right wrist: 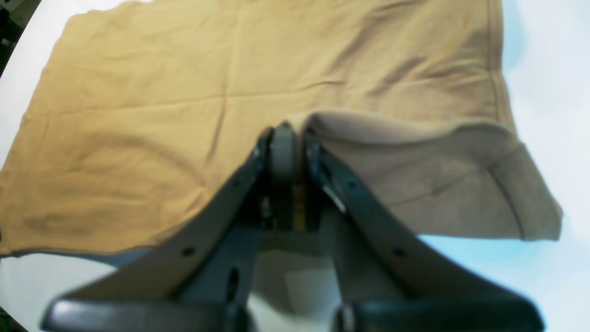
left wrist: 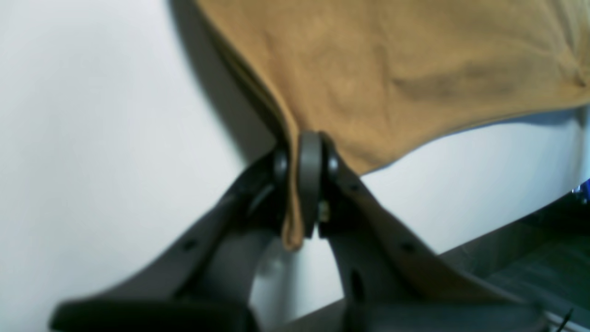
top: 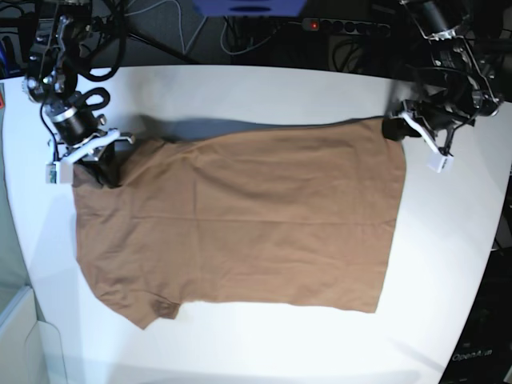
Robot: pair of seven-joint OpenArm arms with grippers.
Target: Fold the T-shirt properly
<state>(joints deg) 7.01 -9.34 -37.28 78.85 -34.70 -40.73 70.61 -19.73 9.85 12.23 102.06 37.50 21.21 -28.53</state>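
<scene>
Fingers, left arm: the left fingers [left wrist: 308,184] were pressed together on a corner of the T-shirt [top: 240,224], with a small bit of cloth poking out below them.
Fingers, right arm: the right fingers [right wrist: 288,152] were pinched tight on a cloth edge near the sleeve end, and that edge was lifted and turned over, so the paler inside showed.
Shirt: it lay spread out flat on the white counter [top: 256,92], sleeves toward the right arm and bottom hem toward the left arm.
Far edge: both arms held the same long edge, one at each end, and a dark shadow under it suggested it was a little off the counter.
Could go wrong: the left arm held only a tiny corner, so I think it could slip out if the arms pull apart too hard.
Could also go wrong: if one arm moves faster than the other, the fold would likely end up crooked or bunched.
Hard to see: both wrist views were blurry up close, so I could not tell how many layers each pinch held.
Hidden: the collar and its tag were not in sight, and the far sleeve was partly covered by the right arm.
Cut off: each wrist view showed only part of the shirt.
</scene>
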